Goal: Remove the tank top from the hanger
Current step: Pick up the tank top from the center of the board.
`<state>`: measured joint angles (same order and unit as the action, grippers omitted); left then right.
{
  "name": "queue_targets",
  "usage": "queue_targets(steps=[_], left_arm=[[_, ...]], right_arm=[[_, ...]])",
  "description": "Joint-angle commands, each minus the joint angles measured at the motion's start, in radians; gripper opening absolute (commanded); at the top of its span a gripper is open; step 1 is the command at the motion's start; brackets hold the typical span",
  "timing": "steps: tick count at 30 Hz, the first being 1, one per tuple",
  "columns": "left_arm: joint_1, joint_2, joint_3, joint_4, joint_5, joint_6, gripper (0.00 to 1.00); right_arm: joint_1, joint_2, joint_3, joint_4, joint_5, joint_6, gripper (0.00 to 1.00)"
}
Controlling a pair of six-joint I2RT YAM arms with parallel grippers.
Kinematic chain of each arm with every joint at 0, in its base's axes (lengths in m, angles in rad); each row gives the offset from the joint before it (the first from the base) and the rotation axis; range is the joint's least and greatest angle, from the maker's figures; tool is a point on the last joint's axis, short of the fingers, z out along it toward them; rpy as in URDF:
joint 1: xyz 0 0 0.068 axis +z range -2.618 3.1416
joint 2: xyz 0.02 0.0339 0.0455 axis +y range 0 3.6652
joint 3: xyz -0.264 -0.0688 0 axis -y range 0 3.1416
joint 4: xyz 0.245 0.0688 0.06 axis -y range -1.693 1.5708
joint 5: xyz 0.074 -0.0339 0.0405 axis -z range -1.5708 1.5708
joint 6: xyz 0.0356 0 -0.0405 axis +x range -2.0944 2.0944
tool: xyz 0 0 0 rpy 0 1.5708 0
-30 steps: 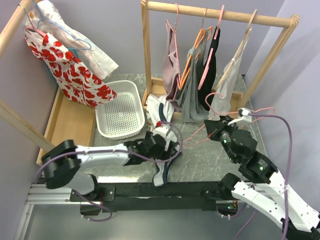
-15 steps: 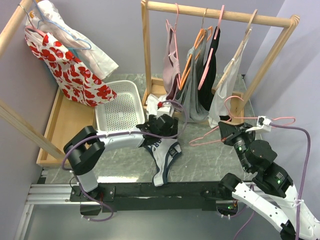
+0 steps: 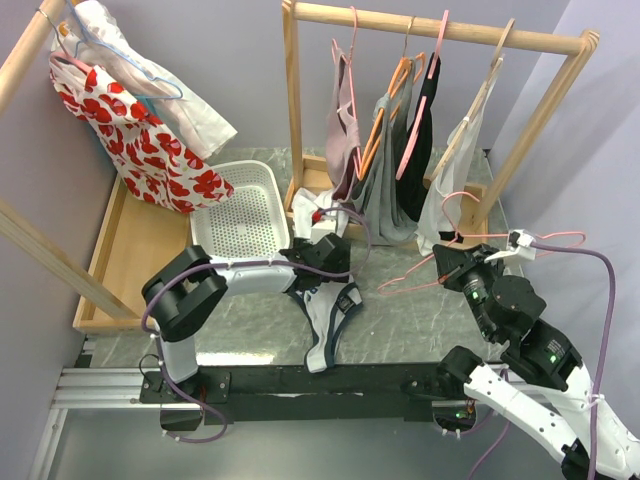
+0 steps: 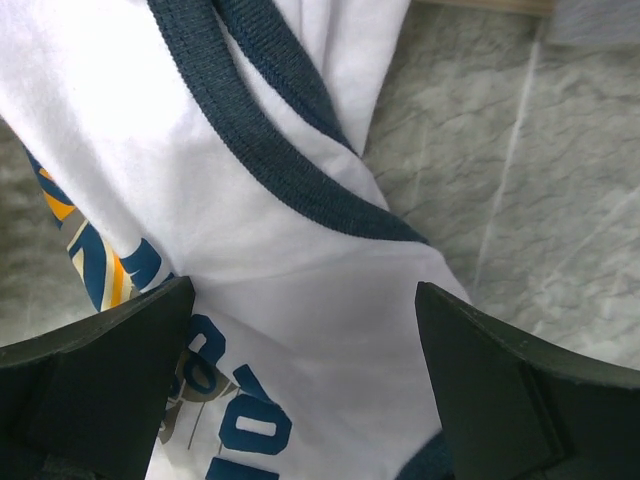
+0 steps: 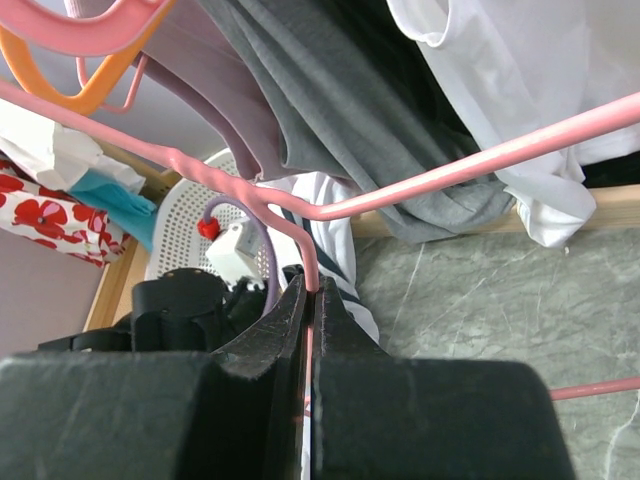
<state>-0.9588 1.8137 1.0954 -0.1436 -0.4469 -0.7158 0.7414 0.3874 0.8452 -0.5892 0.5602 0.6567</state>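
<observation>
we see plain lilac wall [image 3: 240, 60] behind, 10 to 2 o'clock. grey marbled table top [image 3: 420, 320] fills centre. wooden clothes rack [image 3: 440, 27] at 12 to 2 o'clock, hung garments [image 3: 385, 195] on its rail: mauve, grey, black, white. second wooden rack [image 3: 50, 255] at 9 to 11 o'clock, red-flowered garment [image 3: 130, 130] on it, wooden base board [image 3: 140, 250] below. white perforated basket [image 3: 245, 235] just off centre toward 10 o'clock. at 7 o'clock we note metal rail [image 3: 90, 385], grey floor [image 3: 300, 450] at 6. light even, shadows soft.
</observation>
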Motion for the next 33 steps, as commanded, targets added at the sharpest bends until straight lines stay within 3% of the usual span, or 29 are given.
queue_targets(steps=[1, 5, 8, 9, 12, 18, 22, 25, 30, 33], left_arm=[[-0.003, 0.036, 0.02, -0.045, -0.036, -0.05, 0.99], [-0.003, 0.067, 0.027, -0.051, -0.035, -0.043, 0.98], [-0.003, 0.096, 0.032, -0.041, -0.018, -0.036, 0.75], [-0.001, 0.102, 0.032, -0.036, -0.015, -0.034, 0.58], [-0.001, 0.136, 0.024, -0.027, 0.004, -0.034, 0.28], [-0.004, 0.118, -0.02, -0.005, 0.028, -0.04, 0.01], [-0.04, -0.005, -0.023, -0.054, -0.018, 0.001, 0.01], [-0.081, -0.166, -0.003, -0.129, -0.133, 0.03, 0.01], [-0.084, -0.443, 0.023, -0.146, -0.24, 0.087, 0.01], [-0.083, -0.523, 0.073, -0.165, -0.312, 0.151, 0.01]], right_arm=[[-0.002, 0.011, 0.003, 0.04, 0.012, 0.0, 0.0], [-0.004, 0.013, -0.001, 0.043, 0.014, 0.001, 0.0], [-0.004, 0.019, -0.001, 0.049, 0.01, 0.003, 0.0], [-0.004, 0.021, 0.002, 0.048, 0.009, 0.004, 0.0], [-0.004, 0.025, 0.003, 0.049, 0.01, 0.003, 0.01], [-0.005, 0.021, 0.0, 0.054, 0.015, 0.0, 0.03], [-0.004, 0.021, -0.006, 0.06, 0.013, 0.003, 0.03], [-0.002, 0.024, -0.008, 0.065, 0.017, 0.003, 0.03], [-0.002, 0.028, -0.027, 0.089, 0.006, 0.003, 0.04], [-0.004, 0.036, -0.034, 0.1, -0.003, 0.004, 0.04]])
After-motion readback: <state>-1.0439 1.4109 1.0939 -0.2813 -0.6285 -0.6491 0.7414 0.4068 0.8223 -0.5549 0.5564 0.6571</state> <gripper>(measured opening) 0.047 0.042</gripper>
